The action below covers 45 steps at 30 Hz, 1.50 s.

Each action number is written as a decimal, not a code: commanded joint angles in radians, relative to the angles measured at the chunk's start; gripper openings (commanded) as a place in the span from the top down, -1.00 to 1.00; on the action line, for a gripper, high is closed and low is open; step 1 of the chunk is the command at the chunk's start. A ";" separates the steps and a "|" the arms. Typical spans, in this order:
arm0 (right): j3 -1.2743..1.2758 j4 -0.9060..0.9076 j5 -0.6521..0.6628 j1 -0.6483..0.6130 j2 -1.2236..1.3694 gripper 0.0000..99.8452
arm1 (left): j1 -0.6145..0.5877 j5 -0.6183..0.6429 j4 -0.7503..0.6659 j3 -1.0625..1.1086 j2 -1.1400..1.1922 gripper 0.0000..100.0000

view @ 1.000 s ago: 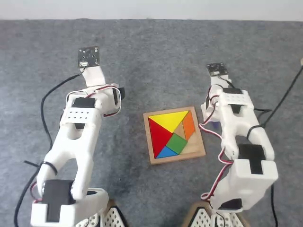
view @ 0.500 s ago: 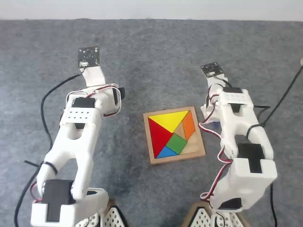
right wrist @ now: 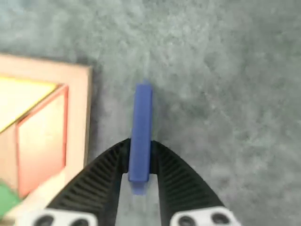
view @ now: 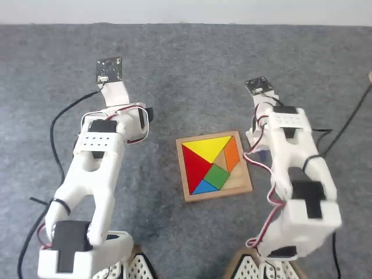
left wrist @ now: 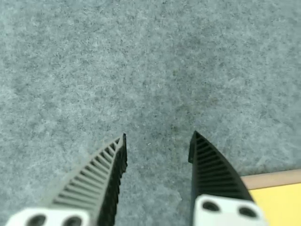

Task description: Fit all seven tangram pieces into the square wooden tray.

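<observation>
A grey, felt-like desk covering (view: pixel 192 70) runs from side to side, its nap mottled in lighter and darker flecks. Seen close in both wrist views it looks fuzzy and a little uneven. Along the far side the grey ends in a straight line against a pale, plain strip (view: pixel 186 11); from here I can't tell whether that is a wall or something else. A thin black cable (view: pixel 349 119) trails over the grey at the right, slanting up toward that edge. Right at the edge there, a small pale thing (view: pixel 369 75) pokes in, with too little showing to name it
</observation>
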 commanded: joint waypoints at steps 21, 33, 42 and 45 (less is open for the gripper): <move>0.437 0.068 0.400 -0.486 -0.611 0.98 | 0.008 -0.012 -0.025 0.004 -0.015 0.58; 0.470 -0.047 -0.624 -0.430 -0.613 0.90 | 0.009 -0.012 -0.066 0.025 -0.015 0.58; 0.520 -0.183 -1.040 -0.473 -0.610 0.72 | 0.009 -0.012 -0.066 0.024 -0.015 0.58; 0.542 -0.183 -1.056 -0.476 -0.621 0.70 | 0.009 -0.012 -0.066 0.022 -0.015 0.58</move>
